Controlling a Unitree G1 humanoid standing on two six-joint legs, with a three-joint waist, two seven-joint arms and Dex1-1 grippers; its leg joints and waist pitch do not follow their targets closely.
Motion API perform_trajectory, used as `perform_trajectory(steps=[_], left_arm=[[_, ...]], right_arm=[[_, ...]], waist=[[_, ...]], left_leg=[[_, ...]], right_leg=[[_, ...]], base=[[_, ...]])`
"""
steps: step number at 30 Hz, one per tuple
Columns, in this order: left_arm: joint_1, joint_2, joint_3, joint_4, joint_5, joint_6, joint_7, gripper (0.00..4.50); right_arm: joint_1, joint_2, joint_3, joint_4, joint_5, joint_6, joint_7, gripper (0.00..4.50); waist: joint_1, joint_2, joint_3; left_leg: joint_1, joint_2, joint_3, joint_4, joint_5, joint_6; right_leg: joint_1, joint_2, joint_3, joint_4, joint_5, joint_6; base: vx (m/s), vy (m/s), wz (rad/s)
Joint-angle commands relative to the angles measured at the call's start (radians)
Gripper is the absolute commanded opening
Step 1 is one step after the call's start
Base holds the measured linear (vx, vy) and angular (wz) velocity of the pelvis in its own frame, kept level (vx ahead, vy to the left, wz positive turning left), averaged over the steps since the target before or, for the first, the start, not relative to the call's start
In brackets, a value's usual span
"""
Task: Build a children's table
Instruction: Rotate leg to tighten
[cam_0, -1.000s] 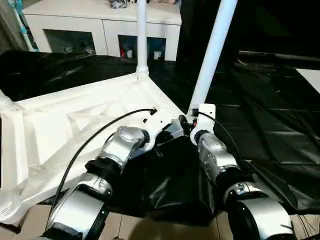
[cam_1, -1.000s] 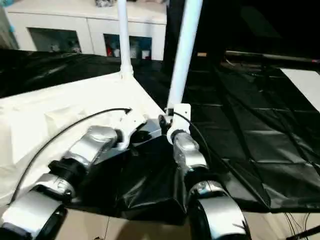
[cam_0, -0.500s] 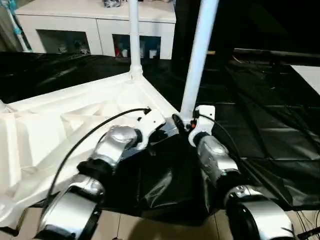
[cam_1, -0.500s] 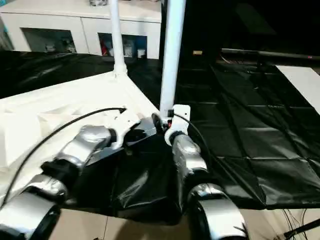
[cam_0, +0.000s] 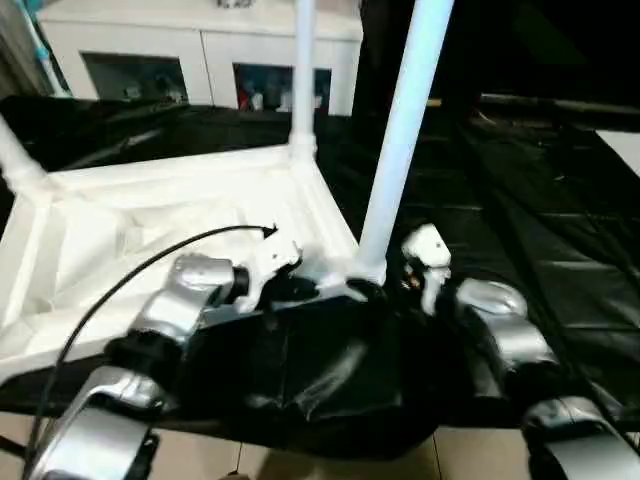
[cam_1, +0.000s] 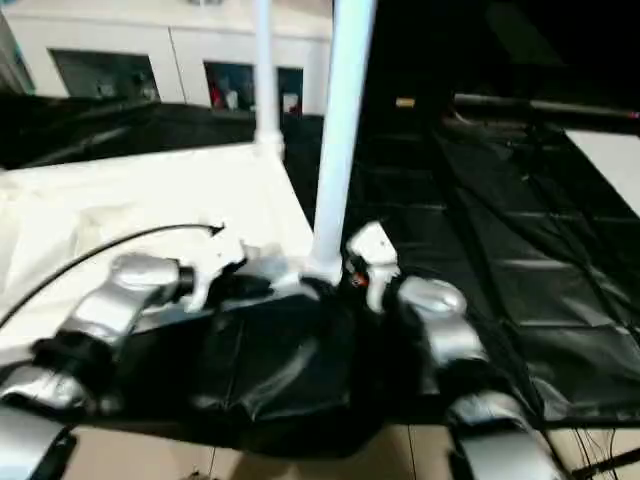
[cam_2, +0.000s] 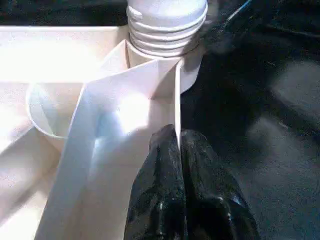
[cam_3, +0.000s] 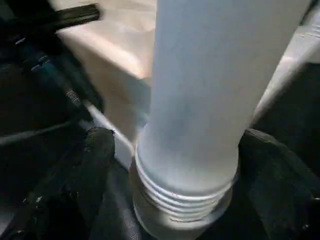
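The upside-down children's table lies on the black sheet, the left claw pinches its near rim, and the right claw stands open around the near leg, which could tip if bumped.

The children's table looks like smooth white plastic w/ a slight sheen, its tube leg matt and ribbed at the base (thread rings). Black floor sheet is glossy, crinkly plastic; forearms brushed silver metal.

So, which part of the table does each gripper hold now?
Left gripper pinches the table's side rim beside the near leg. Right gripper straddles that leg, open.
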Motion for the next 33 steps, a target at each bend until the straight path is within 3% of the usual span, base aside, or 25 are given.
perform_trajectory(steps=[1, 6, 8, 16, 17, 21, 22, 33], left_arm=[[0.022, 0.004, -0.049, -0.034, 0.001, 0.033, -0.075, 0.0], [0.031, 0.034, -0.066, -0.067, -0.006, 0.075, -0.13, 0.0], [0.037, 0.045, -0.072, -0.092, -0.014, 0.091, -0.159, 0.0], [0.038, 0.053, -0.07, -0.11, -0.013, 0.1, -0.159, 0.0], [0.037, 0.056, -0.069, -0.11, -0.012, 0.1, -0.151, 0.0], [0.037, 0.059, -0.069, -0.117, -0.014, 0.109, -0.148, 0.0], [0.038, 0.06, -0.069, -0.121, -0.014, 0.113, -0.148, 0.0], [0.042, 0.063, -0.07, -0.123, -0.01, 0.116, -0.142, 0.0]], right_arm=[[0.013, -0.008, 0.018, -0.05, 0.011, 0.019, 0.052, 3.98], [0.022, -0.021, 0.02, -0.08, 0.025, 0.038, 0.086, 3.98], [0.031, -0.029, 0.03, -0.099, 0.031, 0.048, 0.125, 3.98], [0.039, -0.037, 0.049, -0.105, 0.022, 0.045, 0.168, 3.98], [0.031, -0.037, 0.047, -0.09, 0.017, 0.04, 0.166, 3.7], [0.023, -0.036, 0.044, -0.083, 0.017, 0.044, 0.164, 3.5], [0.022, -0.035, 0.043, -0.084, 0.019, 0.047, 0.165, 3.26], [0.013, -0.034, 0.058, -0.043, -0.024, -0.008, 0.134, 2.68]], waist=[[0.003, -0.001, -0.054], [0.006, 0.002, -0.057], [0.007, -0.001, -0.056], [0.009, -0.001, -0.056], [0.009, -0.004, -0.057], [0.011, -0.004, -0.058], [0.011, -0.004, -0.058], [0.014, -0.005, -0.059]], left_leg=[[0.012, 0.02, 0.008, -0.056, -0.198, 0.076], [0.014, 0.019, 0.008, -0.052, -0.174, 0.077], [0.013, 0.018, 0.01, -0.051, -0.168, 0.083], [0.013, 0.019, 0.008, -0.052, -0.184, 0.07], [0.013, 0.018, 0.008, -0.051, -0.173, 0.072], [0.013, 0.017, 0.009, -0.048, -0.15, 0.08], [0.013, 0.016, 0.009, -0.048, -0.147, 0.082], [0.014, 0.016, 0.009, -0.045, -0.145, 0.084]], right_leg=[[0.042, -0.035, 0.024, -0.059, -0.042, -0.253], [0.041, -0.034, 0.024, -0.052, 0.012, -0.271], [0.041, -0.033, 0.023, -0.052, 0.023, -0.271], [0.042, -0.036, 0.024, -0.054, -0.015, -0.267], [0.043, -0.035, 0.024, -0.052, -0.003, -0.266], [0.044, -0.034, 0.023, -0.049, 0.027, -0.27], [0.043, -0.034, 0.023, -0.048, 0.031, -0.271], [0.044, -0.035, 0.023, -0.047, 0.027, -0.273]], base=[[0.0, 0.0, 0.0], [0.0, 0.0, 0.0], [0.0, 0.0, 0.0], [0.0, 0.0, 0.0], [0.0, 0.0, 0.0], [0.0, 0.0, 0.0], [0.0, 0.0, 0.0], [0.0, 0.0, 0.0]])
